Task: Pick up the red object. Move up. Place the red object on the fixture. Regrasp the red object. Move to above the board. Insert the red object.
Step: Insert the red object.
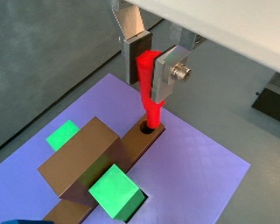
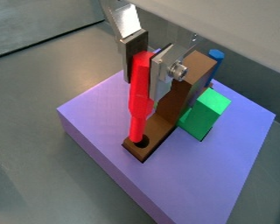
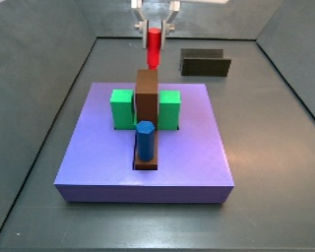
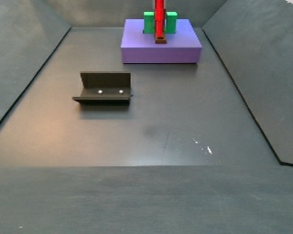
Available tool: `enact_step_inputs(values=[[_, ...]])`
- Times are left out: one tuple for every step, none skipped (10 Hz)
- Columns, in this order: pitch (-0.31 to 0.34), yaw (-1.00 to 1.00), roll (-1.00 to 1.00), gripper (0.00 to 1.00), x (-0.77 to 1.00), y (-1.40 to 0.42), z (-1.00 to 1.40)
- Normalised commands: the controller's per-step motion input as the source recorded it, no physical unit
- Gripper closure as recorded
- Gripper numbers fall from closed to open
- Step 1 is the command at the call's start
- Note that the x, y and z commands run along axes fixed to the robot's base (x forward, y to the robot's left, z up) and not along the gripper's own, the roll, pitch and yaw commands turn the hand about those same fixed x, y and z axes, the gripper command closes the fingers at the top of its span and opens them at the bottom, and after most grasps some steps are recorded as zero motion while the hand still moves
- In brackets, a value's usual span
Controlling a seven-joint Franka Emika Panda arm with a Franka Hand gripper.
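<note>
- A dark grey floor with low grey walls around it; the purple board lies on this floor
- The fingers are closed on the top part of the red peg, one silver plate on each side of it
- The gripper hangs right above the board, over the end of the brown bar farthest from the blue peg
- The red peg stands upright, its lower tip just above the round hole at that end of the bar, not yet in it
- On the board, two green blocks sit against the bar, one on each side
- The blue peg stands upright at the other end of the bar
- The dark fixture stands on the floor well apart from the board
</note>
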Motion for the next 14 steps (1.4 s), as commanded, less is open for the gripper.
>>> enact_step_inputs(values=[[0.000, 0.00, -0.04, 1.00, -0.07, -0.07, -0.07], [-0.001, 0.00, -0.09, 1.00, 0.00, -0.09, -0.19], [0.000, 0.00, -0.05, 1.00, 0.00, -0.04, -0.25], [0.000, 0.00, -0.02, 1.00, 0.00, 0.00, -0.22], [0.000, 0.00, -0.06, 1.00, 0.06, -0.01, -0.17], [0.000, 0.00, -0.04, 1.00, 0.06, 0.00, -0.18], [0.000, 0.00, -0.04, 1.00, 0.00, 0.00, -0.18], [-0.013, 0.00, -0.04, 1.00, 0.00, -0.01, -0.18], [-0.027, 0.00, 0.00, 1.00, 0.00, 0.00, -0.23], [-0.043, 0.00, 0.00, 1.00, 0.00, -0.04, -0.31], [-0.053, 0.00, 0.01, 1.00, 0.00, -0.07, -0.40], [-0.063, 0.00, 0.00, 1.00, 0.00, -0.07, -0.44], [-0.067, 0.00, 0.00, 1.00, 0.00, -0.06, -0.44], [-0.050, 0.00, 0.00, 1.00, 0.00, -0.01, -0.40]])
